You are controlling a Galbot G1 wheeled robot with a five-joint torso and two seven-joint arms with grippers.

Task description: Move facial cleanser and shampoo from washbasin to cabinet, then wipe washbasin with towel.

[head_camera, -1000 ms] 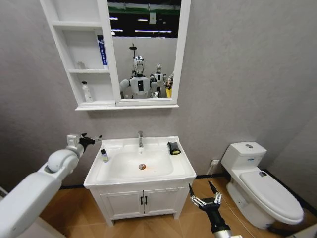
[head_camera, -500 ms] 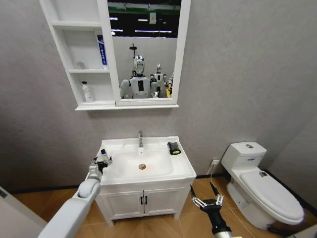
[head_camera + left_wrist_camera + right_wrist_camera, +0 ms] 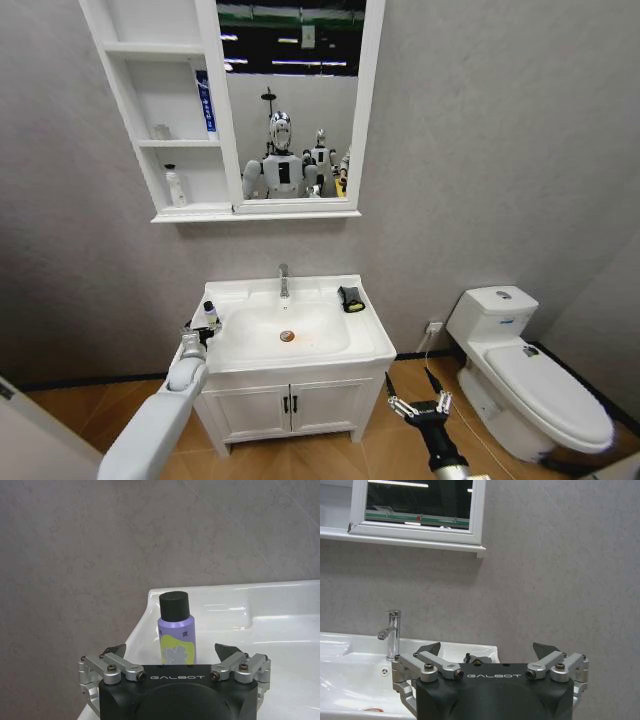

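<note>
Head view: washbasin sits at lower centre of the frame, chrome tap at its back edge, round drain in the bowl. Small purple bottle with black cap stands upright on the basin's left rim. Left pincer is at lower left of the frame, right at that rim and just in front of the bottle, arm rising from the bottom edge. Left wrist view: bottle stands between the two fingertips, which are spread wide and clear of it on both sides; no contact visible. Towel, black with yellow-green marks, lies on the right rear corner of the basin rim, well apart from the bottle. Right pincer hangs low at bottom right of centre, to the right of the white two-door cupboard under the basin and above the wooden floor; fingers apart, nothing held. Right wrist view confirms the spread fingertips, with the tap beyond. Cabinet occupies the upper left of the frame, joined to the mirror; a white bottle stands on its lowest shelf, a blue-and-white tube leans on the middle shelf. Toilet at lower right.
</note>
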